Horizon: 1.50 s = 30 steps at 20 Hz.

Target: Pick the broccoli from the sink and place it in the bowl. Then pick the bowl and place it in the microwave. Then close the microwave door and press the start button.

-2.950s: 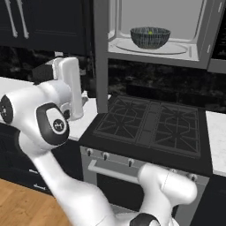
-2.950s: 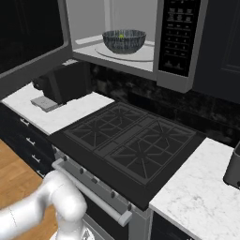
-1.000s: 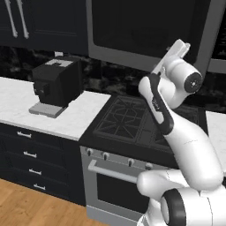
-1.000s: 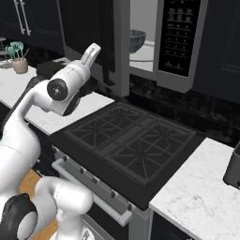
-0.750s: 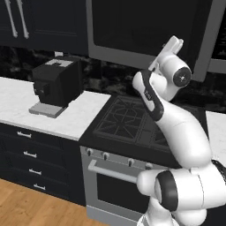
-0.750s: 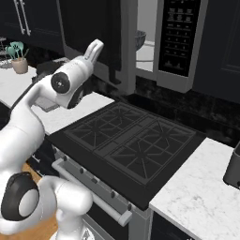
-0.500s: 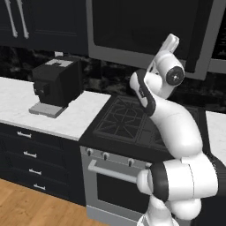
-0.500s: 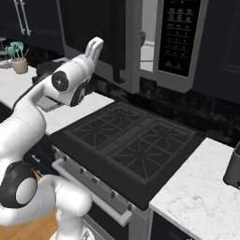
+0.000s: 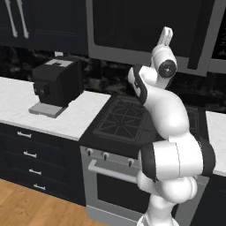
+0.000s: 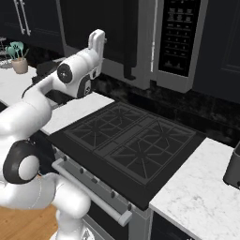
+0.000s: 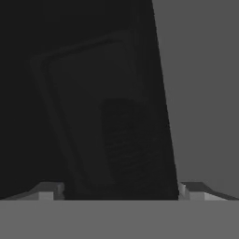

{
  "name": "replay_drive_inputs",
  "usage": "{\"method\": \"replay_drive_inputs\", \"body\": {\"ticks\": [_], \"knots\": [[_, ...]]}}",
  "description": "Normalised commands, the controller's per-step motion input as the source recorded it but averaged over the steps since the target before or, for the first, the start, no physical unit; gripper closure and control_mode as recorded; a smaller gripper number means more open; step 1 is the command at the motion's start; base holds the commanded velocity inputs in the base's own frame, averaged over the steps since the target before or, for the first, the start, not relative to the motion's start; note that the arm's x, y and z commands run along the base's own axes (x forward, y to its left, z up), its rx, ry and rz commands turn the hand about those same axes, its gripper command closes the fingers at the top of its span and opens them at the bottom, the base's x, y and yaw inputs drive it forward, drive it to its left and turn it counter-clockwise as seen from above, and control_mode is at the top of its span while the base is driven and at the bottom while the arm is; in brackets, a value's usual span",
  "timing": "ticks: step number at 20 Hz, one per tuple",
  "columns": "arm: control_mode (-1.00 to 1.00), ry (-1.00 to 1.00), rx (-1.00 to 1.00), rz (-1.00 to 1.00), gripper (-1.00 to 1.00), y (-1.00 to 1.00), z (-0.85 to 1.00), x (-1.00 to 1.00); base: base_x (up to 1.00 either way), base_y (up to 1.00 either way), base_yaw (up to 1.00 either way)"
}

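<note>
The microwave (image 10: 154, 42) hangs above one black stove (image 10: 126, 140), and it is the landmark here. Its one door (image 9: 145, 31), a grey-framed panel with black glass, is swung almost flush with the front; from the right base view a thin pale slit shows between the door's edge and the control panel (image 10: 180, 35). That panel, one dark strip with rows of small buttons, sits at the microwave's right end. The broccoli cannot be seen; the door covers the cavity.

One white arm rises in front of the stove and reaches up to the microwave door. Its gripper (image 9: 166, 36) points forward at the door's lower part, beside the dark vertical door handle (image 10: 129, 51). In the hand view the black glass and grey frame of the door sit right before the two finger tips (image 11: 46, 190), which stand wide apart at the bottom corners with nothing between them.

Left of the microwave, on the white counter (image 9: 26, 99), stands one black coffee machine (image 9: 55, 84). Further left of it, one small pot with green utensils (image 10: 18, 58) stands on the counter.
</note>
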Motion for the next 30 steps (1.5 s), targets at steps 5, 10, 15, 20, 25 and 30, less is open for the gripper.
{"method": "replay_drive_inputs", "body": {"ticks": [5,10,15,20,25,30], "knots": [[-1.0,0.01,-0.17,0.0,-1.0,-0.38,0.09,0.16,0.0,0.0,0.0],[-1.0,0.02,-0.08,0.0,-1.0,-0.44,-0.02,0.73,0.0,0.0,0.0],[-1.0,0.0,-0.02,0.0,-1.0,-0.48,-0.01,0.83,0.0,0.0,0.0],[-1.0,0.0,-0.06,0.0,-1.0,-0.12,-0.08,0.4,0.0,0.0,0.0],[-1.0,0.0,-0.06,0.01,-1.0,0.2,0.03,-0.6,0.0,0.0,0.0],[-1.0,0.1,-0.13,0.04,-1.0,0.21,0.32,-0.75,0.0,0.0,0.0]]}}
